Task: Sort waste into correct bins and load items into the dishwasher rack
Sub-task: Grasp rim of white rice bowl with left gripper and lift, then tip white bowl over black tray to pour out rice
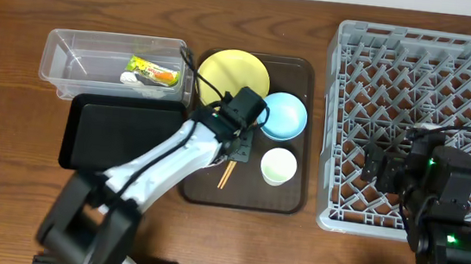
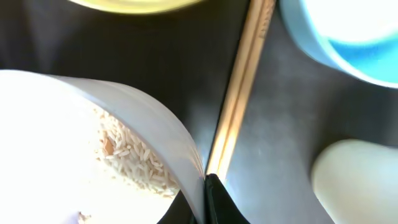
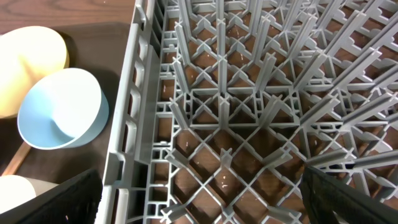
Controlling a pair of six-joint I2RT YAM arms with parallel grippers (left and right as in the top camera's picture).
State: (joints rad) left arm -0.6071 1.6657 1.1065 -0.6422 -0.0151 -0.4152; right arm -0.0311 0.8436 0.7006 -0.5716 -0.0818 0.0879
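My left gripper [image 1: 241, 139] is over the brown serving tray [image 1: 285, 202], shut on the rim of the white bowl [image 2: 62, 137], which holds loose rice grains [image 2: 134, 158]. The arm hides this bowl in the overhead view. Wooden chopsticks [image 2: 239, 93] lie beside it. The yellow plate [image 1: 233, 69], light blue bowl [image 1: 284, 115] and pale green cup [image 1: 278, 165] stand on the same tray. The snack wrapper [image 1: 156, 72] and white scrap [image 1: 131, 78] lie in the clear container [image 1: 61, 54]. My right gripper [image 3: 202, 199] is open and empty over the grey dishwasher rack [image 1: 423, 72].
The shallow black tray [image 1: 119, 129] lies in front of the clear container, left of the serving tray. The rack's tall left wall [image 3: 134, 112] stands between my right gripper and the serving tray. Bare wooden table [image 1: 6, 171] lies at the left and front.
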